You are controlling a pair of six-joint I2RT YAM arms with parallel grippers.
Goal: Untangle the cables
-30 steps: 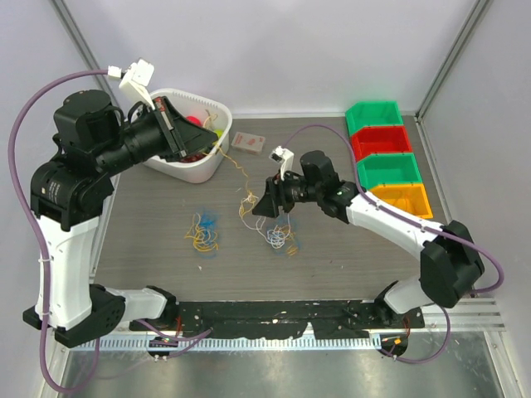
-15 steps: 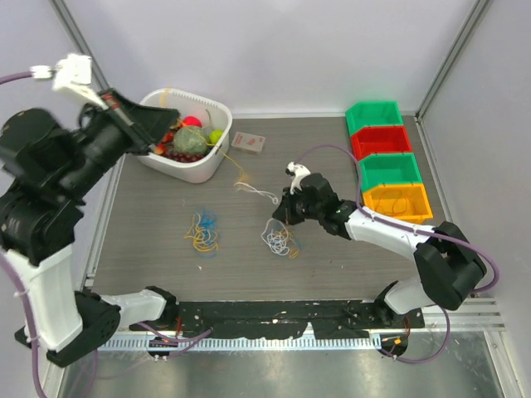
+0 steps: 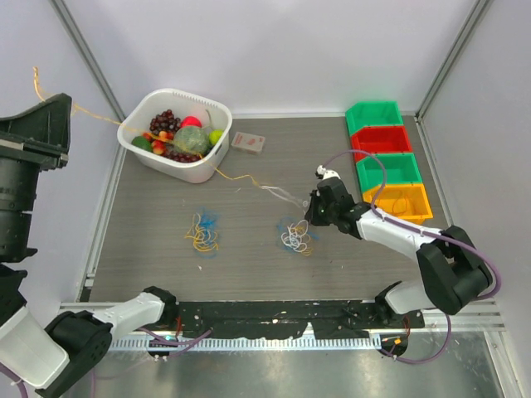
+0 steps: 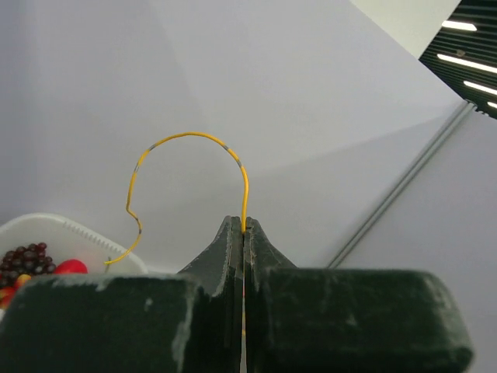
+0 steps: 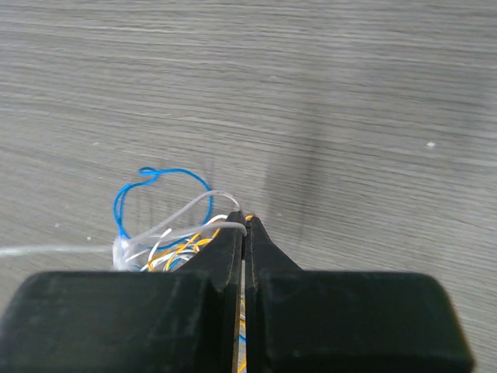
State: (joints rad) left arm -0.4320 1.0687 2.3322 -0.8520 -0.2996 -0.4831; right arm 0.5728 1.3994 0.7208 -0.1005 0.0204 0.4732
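Right pincer point(image 5: 243, 223) pinches white cable point(image 5: 221, 226); tangle point(image 5: 167, 252) lies just left.

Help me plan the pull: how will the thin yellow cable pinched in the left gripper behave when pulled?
Probably floppy yet springy: the thin yellow cable holds a curled arc above the shut left gripper. Likely very light, given its hair-thin strand. It may snag where it crosses the rim of the white plastic tub.

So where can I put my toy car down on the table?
Bare table in front of the left cable pile and right cable pile, and at the back between the card and the bins. Crowded mid-table, where a yellow cable stretches past the basket.
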